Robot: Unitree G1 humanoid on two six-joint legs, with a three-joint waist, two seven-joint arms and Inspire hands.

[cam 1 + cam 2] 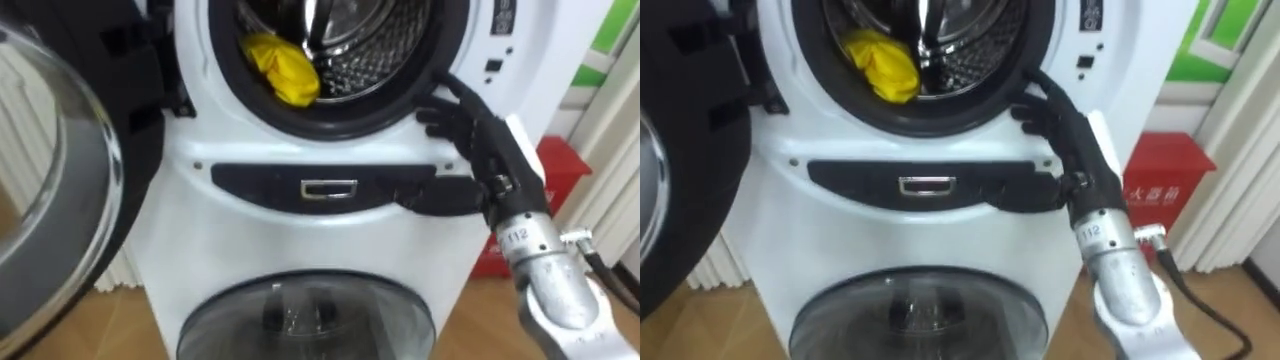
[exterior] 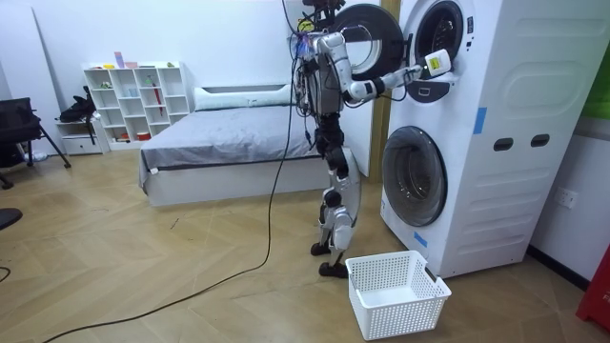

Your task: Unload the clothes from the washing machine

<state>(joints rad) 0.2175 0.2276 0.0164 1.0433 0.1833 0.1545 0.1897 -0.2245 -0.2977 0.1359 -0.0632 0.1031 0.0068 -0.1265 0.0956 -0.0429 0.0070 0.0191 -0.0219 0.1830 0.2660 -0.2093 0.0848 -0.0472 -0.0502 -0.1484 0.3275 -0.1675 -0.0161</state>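
A yellow cloth (image 1: 285, 68) lies crumpled at the lower left of the upper washing machine's drum (image 1: 370, 50), which stands open. My right hand (image 1: 455, 115) is at the lower right of the drum's dark rim (image 1: 400, 105). Its fingers are relaxed and touch the rim, holding nothing. The hand is a good hand's width to the right of the cloth. In the room view I stand upright facing the stacked machines (image 2: 477, 124), with the right arm (image 2: 381, 84) stretched up to the upper opening.
The upper machine's round door (image 1: 60, 180) hangs open on the left. The lower machine's door (image 1: 305, 315) is closed below. A red box (image 1: 545, 190) stands to the right. A white laundry basket (image 2: 396, 291) sits on the floor by my feet, and a bed (image 2: 229, 143) is behind me.
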